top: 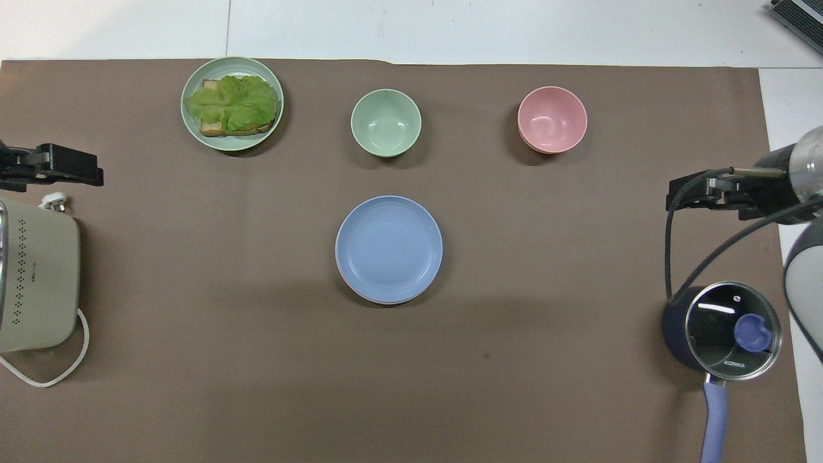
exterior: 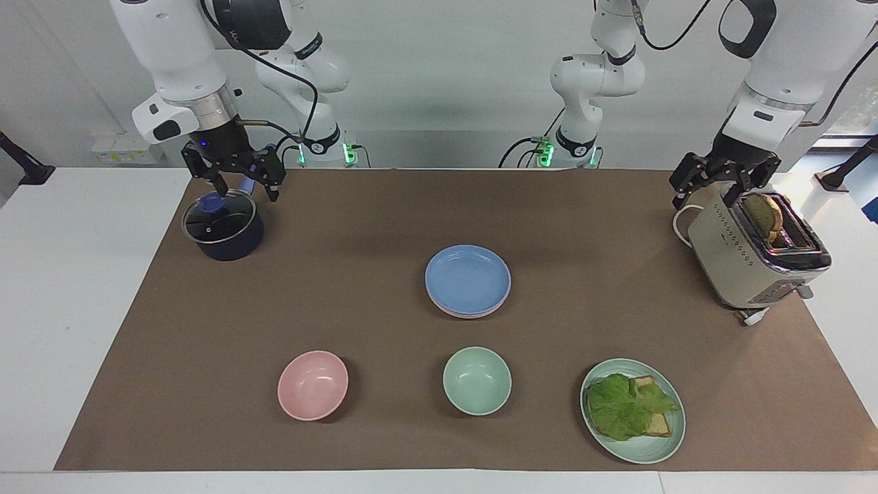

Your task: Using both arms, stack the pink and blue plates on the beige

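Observation:
A light blue plate (exterior: 468, 278) (top: 389, 247) lies on top of a small stack in the middle of the brown mat. The rim of the pink plate (exterior: 461, 313) (top: 348, 283) peeks out under it. The beige plate is hidden under these two. My right gripper (exterior: 245, 190) (top: 688, 195) hangs open and holding nothing above the lidded pot (exterior: 223, 226) at the right arm's end. At the left arm's end my left gripper (exterior: 708, 195) (top: 71, 170) hangs open and holding nothing over the toaster (exterior: 751, 254). Both grippers are well away from the stack.
Farther from the robots than the stack stand a pink bowl (exterior: 313, 384), a mint-green bowl (exterior: 477, 380) and a green plate (exterior: 662, 446) with lettuce and bread. The toaster holds a slice of bread (exterior: 763, 214). The pot's blue handle (top: 714, 418) points toward the robots.

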Tool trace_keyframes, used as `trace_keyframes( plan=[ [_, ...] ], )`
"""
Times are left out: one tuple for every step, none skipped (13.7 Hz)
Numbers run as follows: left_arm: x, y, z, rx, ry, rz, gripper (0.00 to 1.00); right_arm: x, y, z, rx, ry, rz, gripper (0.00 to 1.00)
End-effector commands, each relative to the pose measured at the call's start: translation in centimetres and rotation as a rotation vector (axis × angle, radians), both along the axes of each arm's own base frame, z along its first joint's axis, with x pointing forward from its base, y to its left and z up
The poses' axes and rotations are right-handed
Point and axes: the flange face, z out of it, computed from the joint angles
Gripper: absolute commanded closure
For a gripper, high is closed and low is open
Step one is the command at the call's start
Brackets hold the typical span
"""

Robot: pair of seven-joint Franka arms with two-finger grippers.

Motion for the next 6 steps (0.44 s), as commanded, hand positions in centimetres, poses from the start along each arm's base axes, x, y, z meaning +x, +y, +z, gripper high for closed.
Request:
trace_keyframes(
  plan=[
    [-0.25, 0.31, 0.05, 0.016, 0.008, -0.002, 0.0, -0.1, -0.4, 0.31, -0.027, 0.008, 0.035, 0.0],
    [-0.25, 0.31, 0.05, 0.016, 0.008, -0.002, 0.0, -0.09, -0.49, 0.31, -0.036, 0.008, 0.037, 0.0],
    [-0.25, 0.31, 0.05, 0.016, 0.008, -0.002, 0.0, -0.08, -0.53, 0.33, -0.048, 0.006, 0.04, 0.0],
    [-0.25, 0.31, 0.05, 0.016, 0.008, -0.002, 0.0, -0.08, -0.45, 0.33, -0.049, 0.006, 0.043, 0.0],
    [-0.25, 0.31, 0.05, 0.016, 0.008, -0.002, 0.0, -0.06, -0.44, 0.34, -0.049, 0.004, 0.043, 0.0],
    [-0.25, 0.31, 0.05, 0.016, 0.008, -0.002, 0.0, -0.04, -0.53, 0.36, -0.048, 0.003, 0.042, 0.0]
  ],
)
